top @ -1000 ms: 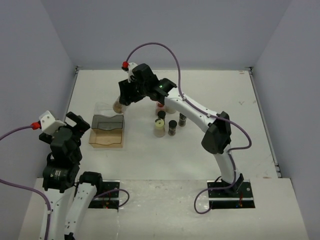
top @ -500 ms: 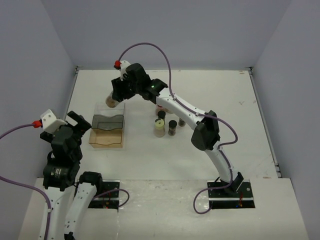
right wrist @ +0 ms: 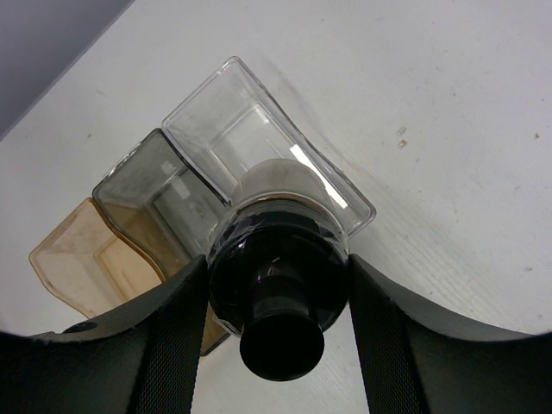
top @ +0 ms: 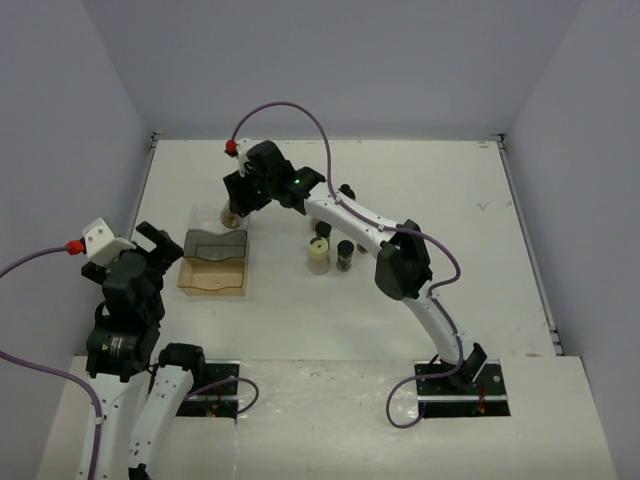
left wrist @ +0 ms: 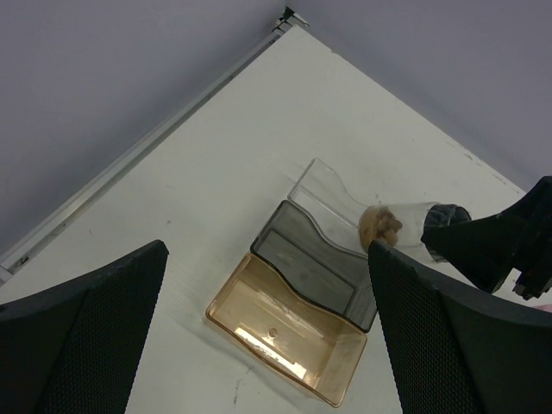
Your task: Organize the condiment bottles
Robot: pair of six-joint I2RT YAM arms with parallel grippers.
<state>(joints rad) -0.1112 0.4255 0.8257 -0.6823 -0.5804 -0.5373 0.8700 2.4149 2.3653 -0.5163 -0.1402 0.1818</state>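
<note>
A clear glass bottle (right wrist: 278, 250) with a black cap and tan contents was clasped by the right tool (top: 243, 196), whose jaws were partly closed around its round body; it was held tilted over the clear end compartment of the rack (left wrist: 285, 345), whose wavy-walled sections were clear, smoky grey and amber; the left tool (top: 155, 245) was spread wide and empty beside the rack; a cream-yellow bottle (top: 318, 257) and a dark-filled bottle (top: 345, 256) stood together on the matte white desk (top: 450, 200).
</note>
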